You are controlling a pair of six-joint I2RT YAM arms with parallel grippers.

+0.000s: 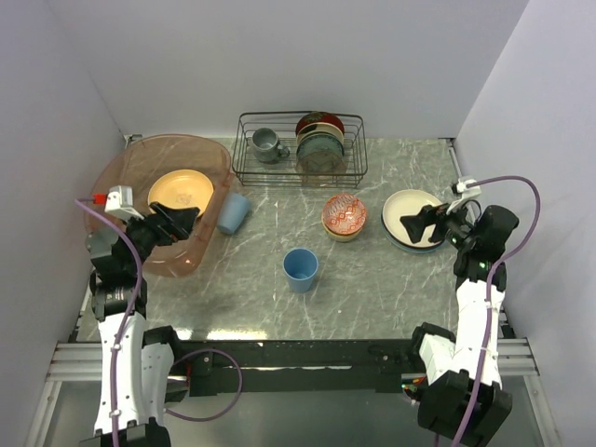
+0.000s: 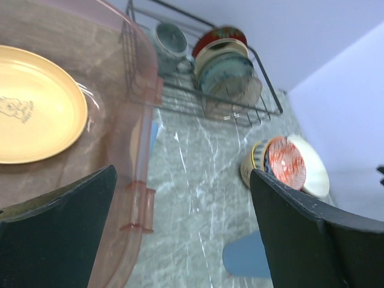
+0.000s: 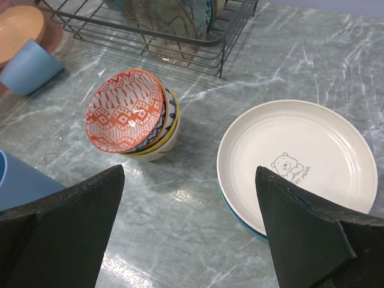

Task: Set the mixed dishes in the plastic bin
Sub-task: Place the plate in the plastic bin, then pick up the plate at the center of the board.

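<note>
Round yellow plate (image 1: 181, 192) in translucent oval bin (image 1: 210, 159)

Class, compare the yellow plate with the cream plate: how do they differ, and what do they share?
The yellow plate lies inside the plastic bin; the cream plate is on the table, outside it. The yellow plate lies alone; the cream plate rests on a lower plate whose blue edge shows. Both are round, face up, with a small cartoon print.

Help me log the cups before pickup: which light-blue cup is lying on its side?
The light-blue cup right beside the plastic bin lies on its side. The other cup stands upright, mouth up, well away from the bin.
</note>
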